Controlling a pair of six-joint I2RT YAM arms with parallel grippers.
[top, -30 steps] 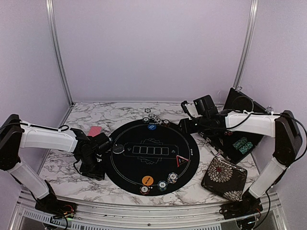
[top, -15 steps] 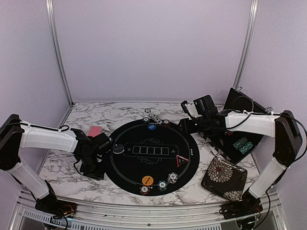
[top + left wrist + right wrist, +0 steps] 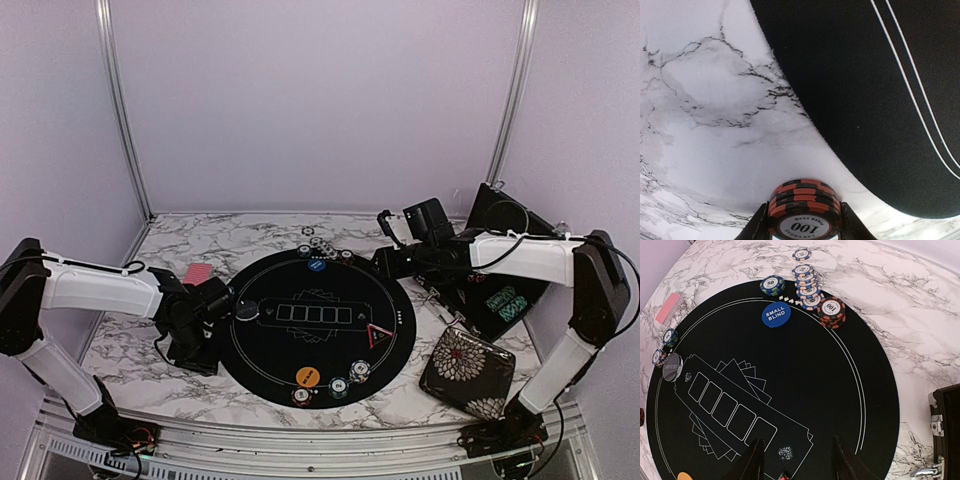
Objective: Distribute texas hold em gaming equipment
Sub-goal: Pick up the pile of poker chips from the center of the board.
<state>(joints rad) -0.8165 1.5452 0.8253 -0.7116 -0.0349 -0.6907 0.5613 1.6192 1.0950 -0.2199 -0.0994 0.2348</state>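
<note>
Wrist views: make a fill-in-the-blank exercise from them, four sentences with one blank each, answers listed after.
The left gripper is shut on a stack of orange-and-black chips marked ____.
The blue disc reads SMALL ____.
The black mat shows a row of ____ card outlines.
The right gripper hangs over that mat with its jaws ____.
Missing words: 100; BLIND; five; open.

We find the left gripper (image 3: 804, 223) has closed within the last second. Its jaws now clamp a stack of orange-and-black poker chips (image 3: 802, 197) over the worktop (image 3: 705, 125), just beside the left edge of the mat (image 3: 865, 100).
</note>
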